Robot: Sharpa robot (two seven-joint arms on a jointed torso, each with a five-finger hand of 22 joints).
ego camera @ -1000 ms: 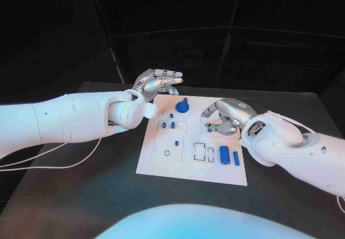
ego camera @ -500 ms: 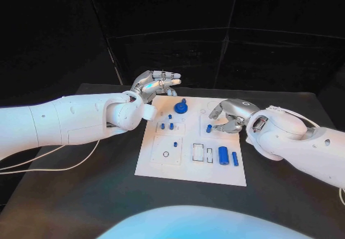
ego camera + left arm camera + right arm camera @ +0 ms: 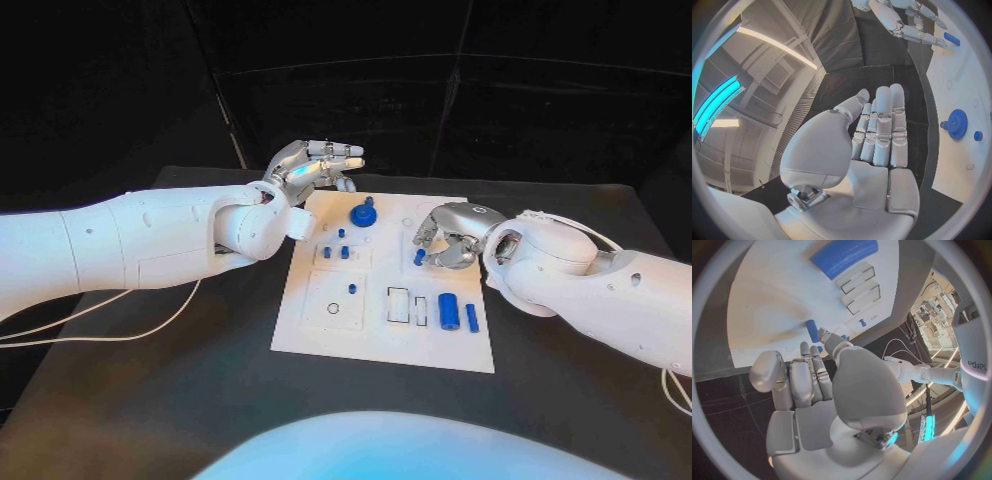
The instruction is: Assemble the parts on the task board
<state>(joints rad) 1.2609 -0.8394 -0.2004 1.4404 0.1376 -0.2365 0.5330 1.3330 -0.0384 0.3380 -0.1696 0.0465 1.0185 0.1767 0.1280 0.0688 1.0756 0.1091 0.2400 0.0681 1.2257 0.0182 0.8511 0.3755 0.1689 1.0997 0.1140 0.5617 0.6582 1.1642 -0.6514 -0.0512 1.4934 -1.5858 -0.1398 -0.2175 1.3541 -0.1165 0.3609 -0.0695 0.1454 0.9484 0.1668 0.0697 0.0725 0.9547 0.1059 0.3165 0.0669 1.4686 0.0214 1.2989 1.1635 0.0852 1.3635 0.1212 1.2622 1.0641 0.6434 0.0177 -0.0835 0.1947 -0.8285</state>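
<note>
White task board (image 3: 378, 335) lies mid-table on the black table (image 3: 159, 400), long side running away from the robot. Left hand (image 3: 310, 165) is raised off the board's far-left corner, over bare table; the left wrist view shows its fingers (image 3: 882, 130) straight and side by side, palm bare, holding nothing. Right hand (image 3: 450, 232) sits low over the board's right half, fingers curled down; whether it actually pinches anything, cannot tell. A small blue peg (image 3: 420, 257) stands just beside its fingertips; in the right wrist view the same peg (image 3: 811, 330) rises right at the tips of the fingers (image 3: 811, 375), contact unclear. Parts on the board: a blue gear with a knob (image 3: 364, 213) near the far edge, between the two hands; a cluster of small blue pegs (image 3: 343, 250) on the left half; one more small blue peg (image 3: 352, 289) nearer the robot in a square outline; a large blue cylinder (image 3: 449, 312) lying flat on the right half, with a slimmer blue bar (image 3: 472, 318) just beside it. Two rectangular slots (image 3: 398, 305) lie just left of the cylinder.
</note>
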